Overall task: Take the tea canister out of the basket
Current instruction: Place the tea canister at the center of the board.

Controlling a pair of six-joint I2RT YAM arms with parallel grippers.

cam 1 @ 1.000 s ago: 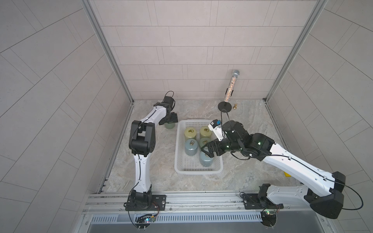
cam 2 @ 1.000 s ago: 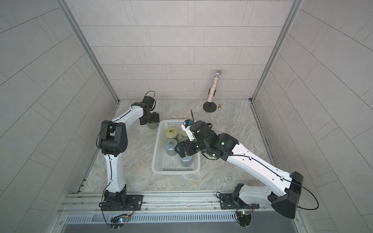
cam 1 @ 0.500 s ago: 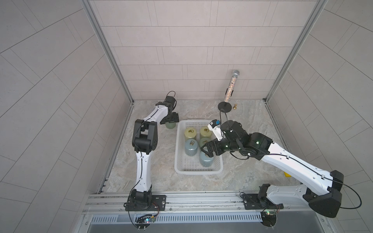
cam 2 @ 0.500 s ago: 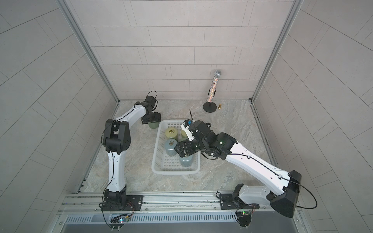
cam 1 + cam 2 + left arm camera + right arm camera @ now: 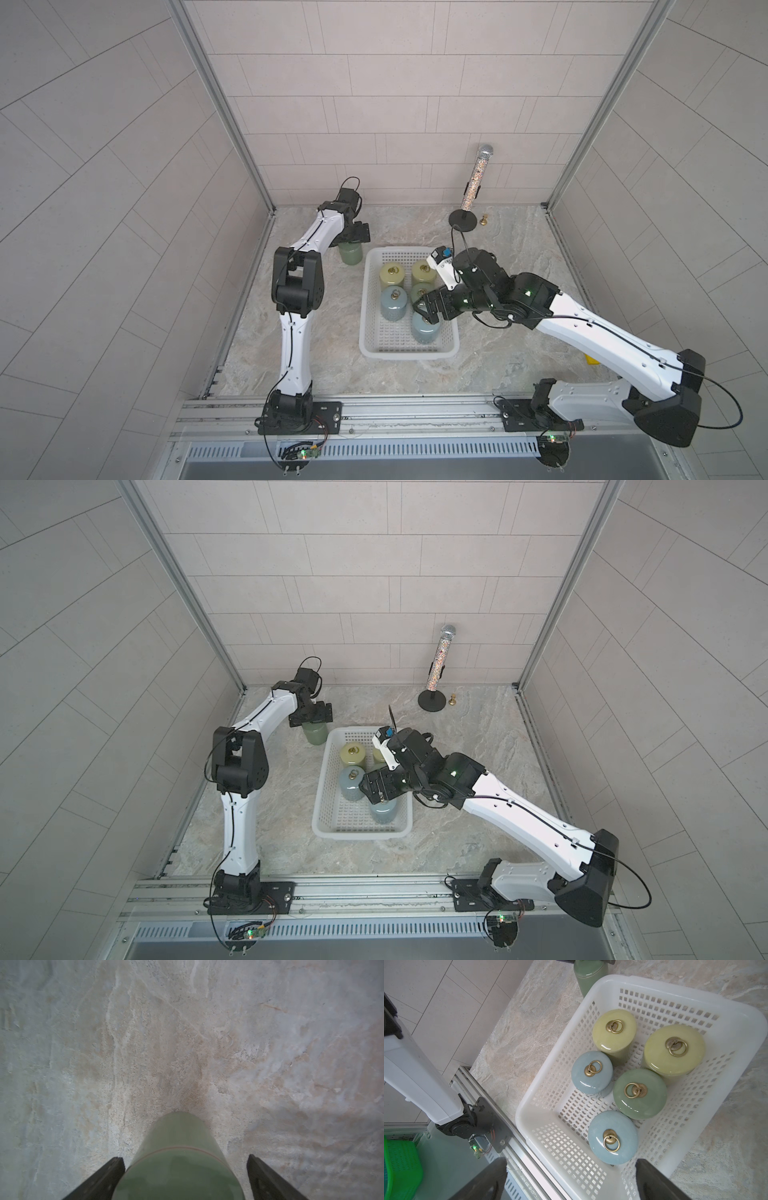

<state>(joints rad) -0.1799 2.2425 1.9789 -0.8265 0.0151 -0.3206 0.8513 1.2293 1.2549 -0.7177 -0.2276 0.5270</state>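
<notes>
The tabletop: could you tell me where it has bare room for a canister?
Free: marble between the basket and the front rail, and between the basket and the back wall. Crowded: around the green canister under the left end effector.

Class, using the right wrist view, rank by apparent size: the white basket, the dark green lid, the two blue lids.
Largest: white basket.
Then: dark green lid and nearer blue lid, too alike to rank.
Smallest: farther blue lid, perhaps only through distance.

White basket (image 5: 529, 1124), pale yellow canisters (image 5: 612, 1041), blue canisters (image 5: 591, 1082), green canisters (image 5: 639, 1105), beige veined tabletop (image 5: 519, 1032)
</notes>
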